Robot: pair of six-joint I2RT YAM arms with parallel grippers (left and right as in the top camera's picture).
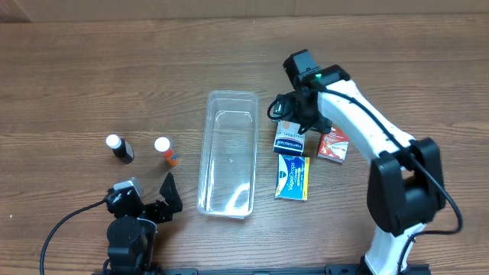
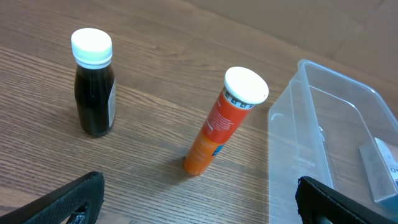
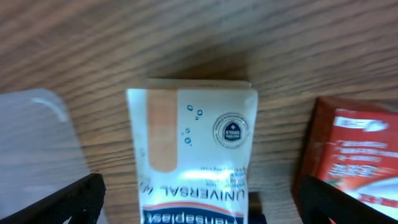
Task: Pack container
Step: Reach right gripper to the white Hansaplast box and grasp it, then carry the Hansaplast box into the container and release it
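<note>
The clear plastic container lies lengthwise in the middle of the table, with nothing inside it; its corner shows in the left wrist view and faintly in the right wrist view. My right gripper is open and hovers straddling the white-and-blue plaster box, its fingers on either side and apart from it. A red box lies to its right, a blue-and-yellow box in front. My left gripper is open at the front left, empty.
An orange tube with a white cap and a dark bottle with a white cap stand left of the container. Cardboard lines the table's far edge.
</note>
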